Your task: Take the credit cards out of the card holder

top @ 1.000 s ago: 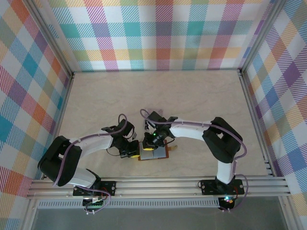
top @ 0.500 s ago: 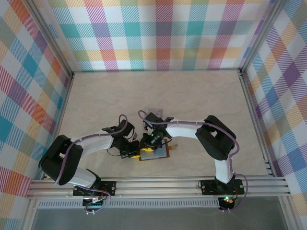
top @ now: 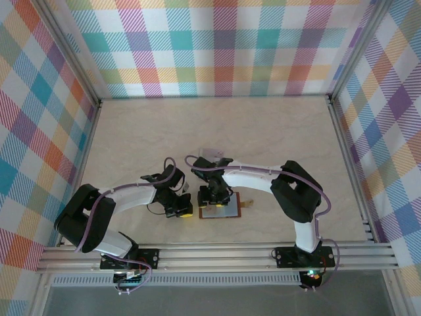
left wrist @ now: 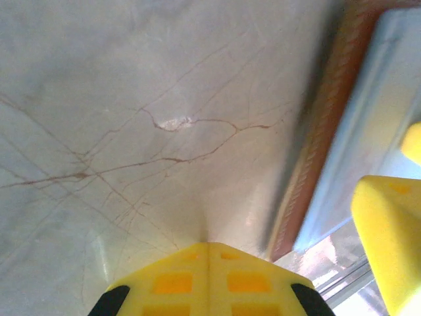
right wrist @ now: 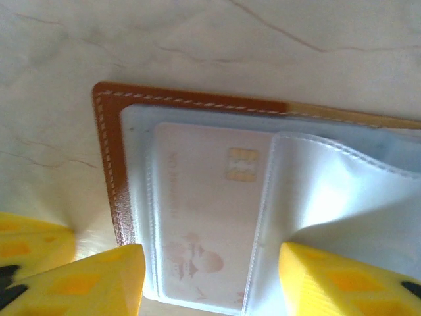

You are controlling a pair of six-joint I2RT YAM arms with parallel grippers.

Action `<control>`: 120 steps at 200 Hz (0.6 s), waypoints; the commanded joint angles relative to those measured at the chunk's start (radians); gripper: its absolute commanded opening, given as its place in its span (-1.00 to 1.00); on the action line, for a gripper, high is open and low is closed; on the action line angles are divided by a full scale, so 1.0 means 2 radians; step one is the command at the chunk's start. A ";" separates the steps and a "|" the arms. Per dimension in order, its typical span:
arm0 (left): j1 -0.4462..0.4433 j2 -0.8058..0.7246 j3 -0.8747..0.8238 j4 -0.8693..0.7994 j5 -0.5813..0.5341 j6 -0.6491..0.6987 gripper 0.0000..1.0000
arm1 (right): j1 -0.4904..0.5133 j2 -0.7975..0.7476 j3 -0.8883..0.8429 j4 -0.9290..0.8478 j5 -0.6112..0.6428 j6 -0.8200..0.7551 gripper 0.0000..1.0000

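The card holder (top: 223,212) lies open near the front edge of the table (top: 131,131), bare marble beyond, a credit card (right wrist: 204,197) inside (chip showing), right gripper (right wrist: 210,257) spread over it, left gripper (left wrist: 207,253) closed beside its brown edge.

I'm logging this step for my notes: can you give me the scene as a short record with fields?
card holder: open flat on the table, inside up
credit card: chip side up, tucked in the holder
right gripper: open, above the card, holding nothing
left gripper: shut, beside the holder's edge
task: card not yet out
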 commanded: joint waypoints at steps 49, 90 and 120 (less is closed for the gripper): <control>0.005 0.002 0.003 -0.023 -0.002 0.011 -1.00 | 0.004 -0.021 0.014 -0.082 0.068 -0.011 0.25; 0.005 0.002 0.011 -0.029 -0.004 0.011 -1.00 | 0.004 -0.024 0.011 -0.102 0.093 -0.010 0.25; 0.005 0.008 0.015 -0.030 -0.004 0.012 -1.00 | 0.004 -0.034 0.008 -0.105 0.102 -0.006 0.22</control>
